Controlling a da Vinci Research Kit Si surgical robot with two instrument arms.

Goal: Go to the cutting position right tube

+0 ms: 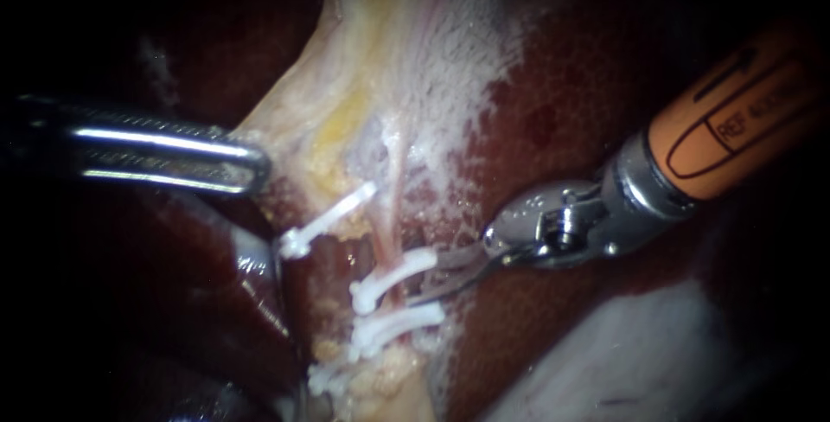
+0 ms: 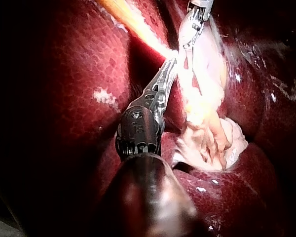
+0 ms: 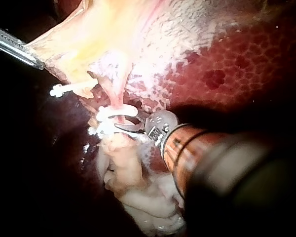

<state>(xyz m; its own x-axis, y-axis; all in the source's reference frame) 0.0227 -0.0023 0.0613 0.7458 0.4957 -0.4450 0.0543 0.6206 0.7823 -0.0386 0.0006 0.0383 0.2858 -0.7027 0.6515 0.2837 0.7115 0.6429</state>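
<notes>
Two white clips [image 1: 393,277] sat on the right tube [image 1: 395,223], a thin, soft, easy-to-tear string at the liver [image 1: 553,128] and its pale edge. The right instrument [image 1: 424,282] held its blades spread just beside it, between the clips. The left instrument [image 1: 258,167] pinched pale tissue [image 1: 346,85].

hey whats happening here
My left instrument grips the pale tissue and holds it taut over the liver. My right instrument, jaws open, has its tips between two white clips on the right tube, close beside it but not yet around it.
</notes>
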